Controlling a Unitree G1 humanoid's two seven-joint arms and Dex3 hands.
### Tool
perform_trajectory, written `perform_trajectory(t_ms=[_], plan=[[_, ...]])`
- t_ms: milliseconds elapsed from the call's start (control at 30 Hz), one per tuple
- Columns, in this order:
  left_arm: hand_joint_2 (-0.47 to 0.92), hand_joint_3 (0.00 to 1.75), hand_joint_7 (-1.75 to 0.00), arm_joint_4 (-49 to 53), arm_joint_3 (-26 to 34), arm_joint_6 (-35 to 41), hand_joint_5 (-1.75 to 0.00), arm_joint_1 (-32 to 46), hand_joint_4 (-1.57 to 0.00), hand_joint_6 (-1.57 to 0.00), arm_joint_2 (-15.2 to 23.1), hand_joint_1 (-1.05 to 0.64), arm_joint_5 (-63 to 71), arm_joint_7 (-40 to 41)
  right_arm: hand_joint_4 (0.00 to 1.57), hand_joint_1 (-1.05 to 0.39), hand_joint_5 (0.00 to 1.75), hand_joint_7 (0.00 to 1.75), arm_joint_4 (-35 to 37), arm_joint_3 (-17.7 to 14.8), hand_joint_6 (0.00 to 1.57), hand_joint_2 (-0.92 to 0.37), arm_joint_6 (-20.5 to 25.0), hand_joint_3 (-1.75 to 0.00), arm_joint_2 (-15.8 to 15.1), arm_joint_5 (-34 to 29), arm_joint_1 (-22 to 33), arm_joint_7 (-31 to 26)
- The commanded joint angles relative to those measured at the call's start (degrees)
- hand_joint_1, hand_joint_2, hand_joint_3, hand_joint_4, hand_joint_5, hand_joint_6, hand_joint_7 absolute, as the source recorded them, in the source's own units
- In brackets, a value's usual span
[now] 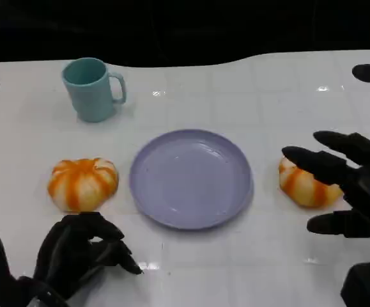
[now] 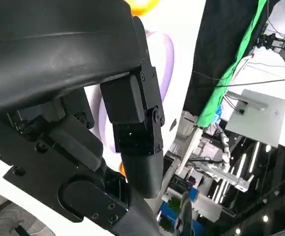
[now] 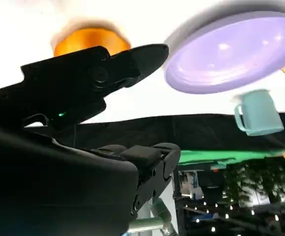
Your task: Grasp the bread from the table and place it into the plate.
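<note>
Left robot hand (image 1: 82, 252) sits curled, empty, at 7 o'clock. Right robot hand (image 1: 347, 192) is spread over the 3 o'clock bread (image 1: 306, 184); a shallow grab could drop it short of the plate (image 1: 191, 178).

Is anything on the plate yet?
Nothing: the purple plate shows a bare surface. One bread roll lies on the table to its left, another roll to its right, partly covered by the right hand's fingers.
</note>
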Motion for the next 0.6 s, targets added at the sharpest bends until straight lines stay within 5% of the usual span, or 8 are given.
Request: perform_trajectory(t_ms=[33, 600], plan=[[0.61, 0.00, -0.37, 0.3, 0.1, -0.2, -0.60, -0.3, -1.57, -1.57, 0.7, -1.05, 0.0, 0.2, 0.01, -0.48, 0.29, 0.00, 4.2, 3.4, 0.26, -0.81, 2.9, 0.00, -2.1, -4.1, -3.8, -3.2], [0.60, 0.00, -0.37, -0.5, 0.1, -0.1, -0.60, 0.2, -1.57, -1.57, 0.5, -1.05, -0.1, 0.4, 0.11, -0.36, 0.32, 0.01, 28.6, 18.2, 0.32, -0.78, 8.0, 0.00, -2.2, -10.7, -18.8, -15.2]])
